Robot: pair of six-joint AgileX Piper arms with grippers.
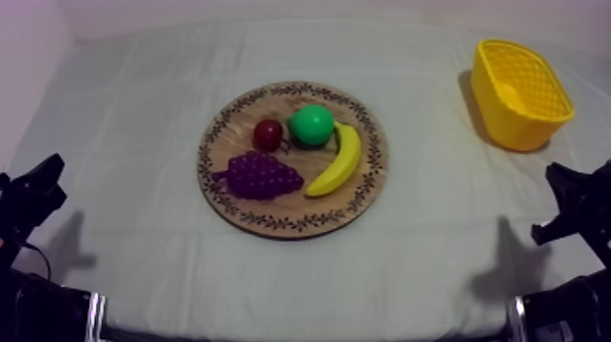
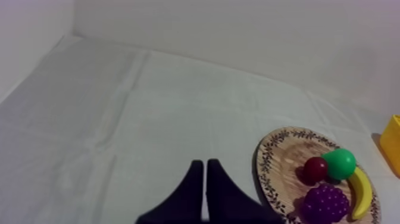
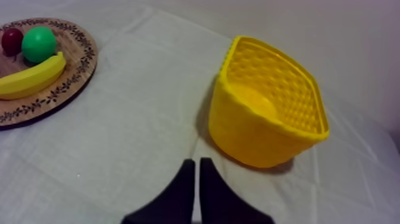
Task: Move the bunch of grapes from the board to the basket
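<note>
While grapes (image 2: 324, 204) lie on board (image 2: 280, 156), left hand (image 2: 205, 171) well apart.

Arms (image 1: 32, 196) blk, silver collars (image 1: 94, 314) (low down) — fingers (image 2: 189, 196) blk, tapered.

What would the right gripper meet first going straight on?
The right gripper points at bare cloth just beside the yellow basket, on the side toward the wooden board; it might clip that wall, depth unclear.

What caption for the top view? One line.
Bunch of grapes on wooden board with banana, pear, small red fruit; yellow basket at right; left gripper, right gripper low.
</note>
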